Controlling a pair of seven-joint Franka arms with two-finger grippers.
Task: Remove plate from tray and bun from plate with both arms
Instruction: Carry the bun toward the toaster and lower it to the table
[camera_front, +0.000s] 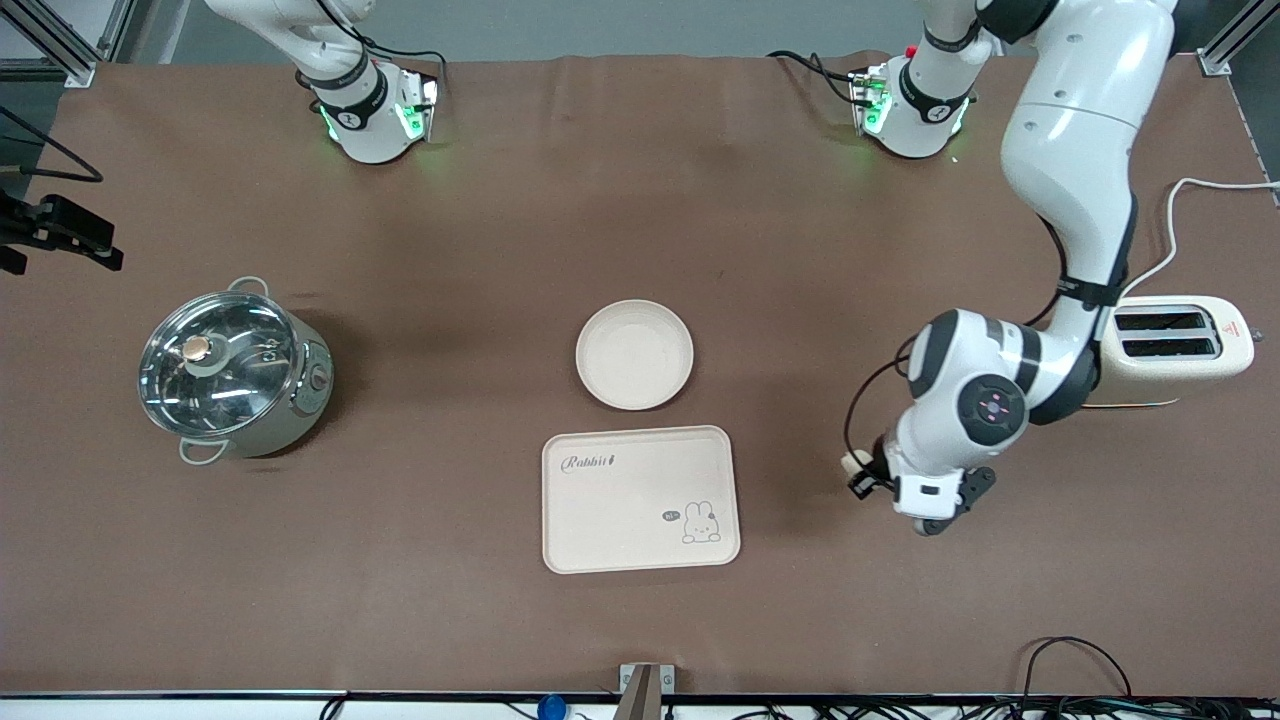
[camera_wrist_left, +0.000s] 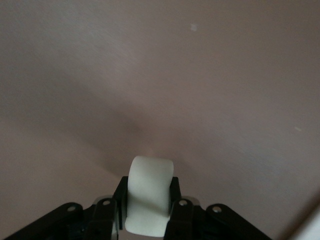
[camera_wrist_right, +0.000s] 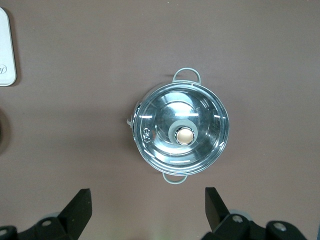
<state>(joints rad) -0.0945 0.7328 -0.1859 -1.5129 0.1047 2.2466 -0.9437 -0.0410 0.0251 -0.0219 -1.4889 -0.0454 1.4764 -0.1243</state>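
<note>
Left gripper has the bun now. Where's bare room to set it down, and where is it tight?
The left gripper, shut on the small pale cream bun, hangs over bare brown tablecloth between the rectangular cream rabbit tray and the cream toaster. The round cream-white plate is empty, as is the tray. Tightest is the plate-to-tray gap.

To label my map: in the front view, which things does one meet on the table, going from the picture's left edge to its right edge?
Pot → tray with the plate above it in the picture → left gripper holding the bun → toaster.
</note>
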